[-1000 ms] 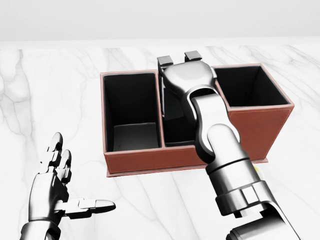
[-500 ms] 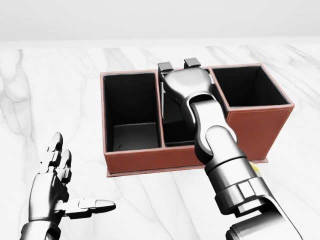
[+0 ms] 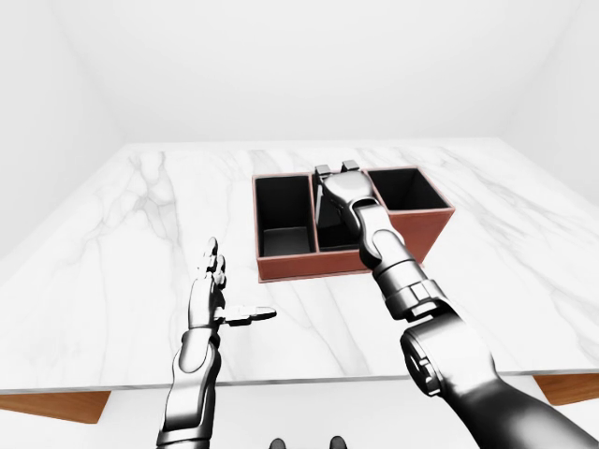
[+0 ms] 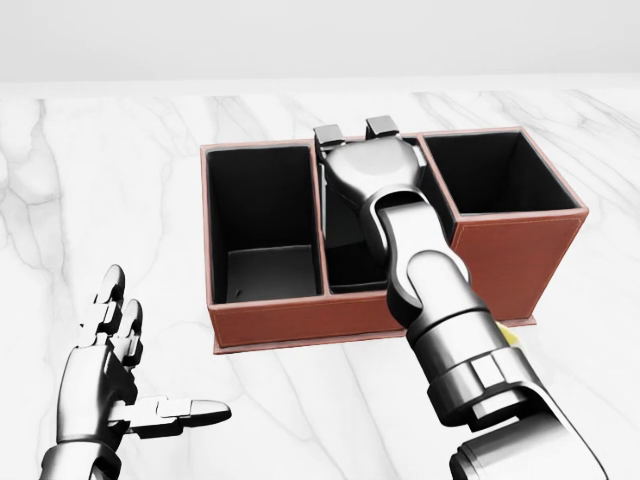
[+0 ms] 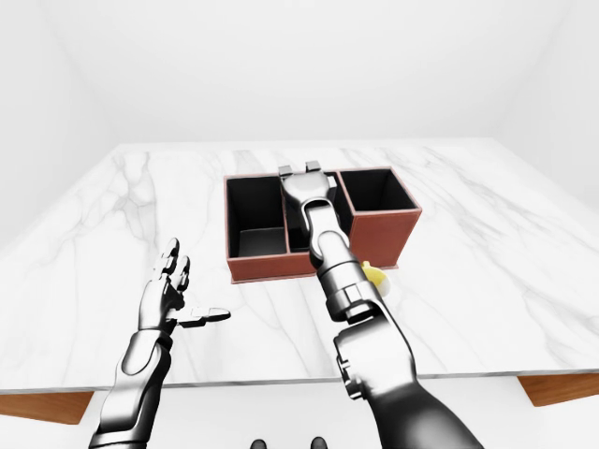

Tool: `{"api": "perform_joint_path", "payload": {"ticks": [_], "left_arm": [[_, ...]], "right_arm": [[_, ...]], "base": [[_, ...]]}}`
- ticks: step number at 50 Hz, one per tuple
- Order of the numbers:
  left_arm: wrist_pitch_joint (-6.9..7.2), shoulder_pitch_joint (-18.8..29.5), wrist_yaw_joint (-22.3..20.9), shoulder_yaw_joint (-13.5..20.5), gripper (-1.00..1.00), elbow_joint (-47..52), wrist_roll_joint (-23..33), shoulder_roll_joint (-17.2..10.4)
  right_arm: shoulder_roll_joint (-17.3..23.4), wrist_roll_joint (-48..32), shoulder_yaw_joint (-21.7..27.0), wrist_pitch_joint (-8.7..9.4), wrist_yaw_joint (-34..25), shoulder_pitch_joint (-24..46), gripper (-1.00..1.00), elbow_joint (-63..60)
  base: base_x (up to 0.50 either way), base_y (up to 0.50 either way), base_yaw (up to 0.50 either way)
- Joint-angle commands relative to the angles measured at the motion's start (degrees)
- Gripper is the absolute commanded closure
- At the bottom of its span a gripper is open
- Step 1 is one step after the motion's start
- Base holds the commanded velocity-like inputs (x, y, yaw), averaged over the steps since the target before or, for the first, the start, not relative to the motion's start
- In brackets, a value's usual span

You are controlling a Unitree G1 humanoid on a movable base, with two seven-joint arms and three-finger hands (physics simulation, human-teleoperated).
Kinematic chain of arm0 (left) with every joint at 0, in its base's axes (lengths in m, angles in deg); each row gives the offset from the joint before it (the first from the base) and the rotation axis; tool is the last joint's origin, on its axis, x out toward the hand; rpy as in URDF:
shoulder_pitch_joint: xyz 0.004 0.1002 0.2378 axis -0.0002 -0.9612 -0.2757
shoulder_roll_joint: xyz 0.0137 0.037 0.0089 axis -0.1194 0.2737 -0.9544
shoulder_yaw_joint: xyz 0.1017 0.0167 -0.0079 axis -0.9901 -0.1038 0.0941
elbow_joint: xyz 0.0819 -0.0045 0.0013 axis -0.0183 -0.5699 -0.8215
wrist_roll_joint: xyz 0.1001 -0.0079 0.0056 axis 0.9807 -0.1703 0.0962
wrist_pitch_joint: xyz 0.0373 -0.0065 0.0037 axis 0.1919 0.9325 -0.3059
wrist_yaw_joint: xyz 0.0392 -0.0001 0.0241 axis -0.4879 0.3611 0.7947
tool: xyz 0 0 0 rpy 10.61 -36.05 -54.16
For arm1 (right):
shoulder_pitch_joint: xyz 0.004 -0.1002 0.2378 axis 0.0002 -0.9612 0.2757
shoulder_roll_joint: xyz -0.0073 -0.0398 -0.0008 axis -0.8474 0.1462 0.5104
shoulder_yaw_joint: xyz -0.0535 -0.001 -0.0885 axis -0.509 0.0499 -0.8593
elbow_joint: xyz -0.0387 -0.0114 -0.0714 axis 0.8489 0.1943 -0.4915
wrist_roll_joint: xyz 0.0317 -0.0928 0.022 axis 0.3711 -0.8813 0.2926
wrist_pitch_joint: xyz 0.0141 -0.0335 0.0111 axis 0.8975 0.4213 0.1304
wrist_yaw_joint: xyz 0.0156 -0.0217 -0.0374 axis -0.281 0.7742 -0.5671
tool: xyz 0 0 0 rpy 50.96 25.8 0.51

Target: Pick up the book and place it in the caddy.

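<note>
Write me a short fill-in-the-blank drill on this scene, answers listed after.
1. The caddy has ___ compartments.
2. The right hand reaches over the ___ compartment.
3. The left hand hovers with its fingers ___.
4. The caddy stands on a ___ tabletop.

Missing words: three; middle; open; marble

place: bare simulated room | cues: white walls [image 3: 281, 65]; marble table [image 3: 112, 243]; no furnishings
</note>
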Motion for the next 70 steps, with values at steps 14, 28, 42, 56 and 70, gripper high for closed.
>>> {"api": "perform_joint_path", "payload": {"ticks": [14, 28, 42, 56, 70], "left_arm": [[-0.03, 0.0, 0.0, 0.0, -1.0, -0.1, 0.0, 0.0], [-0.09, 0.2, 0.0, 0.0, -1.0, -0.3, 0.0, 0.0], [0.03, 0.0, 0.0, 0.0, -1.0, 0.0, 0.0, 0.0], [0.05, 0.2, 0.1, 0.0, -1.0, -0.2, 0.0, 0.0], [0.17, -0.2, 0.0, -0.1, -1.0, 0.4, 0.1, 0.0]], "right_arm": [[0.5, -7.0, 0.0, 0.0, 1.7, 1.6, 1.0, -1.6], [1.0, -9.0, 0.4, 0.0, -1.0, 0.6, 1.0, -4.9], [0.3, -8.1, 0.6, 0.0, 0.6, 0.0, 1.0, -3.1], [0.0, -7.3, 0.4, 0.0, 1.8, -0.8, 1.0, -2.2], [0.8, -6.8, 0.2, 0.0, 3.3, -1.3, 1.0, -0.1]], "base": [[0.0, 0.0, 0.0], [0.0, 0.0, 0.0], [0.0, 0.0, 0.0], [0.0, 0.0, 0.0], [0.0, 0.0, 0.0]]}}
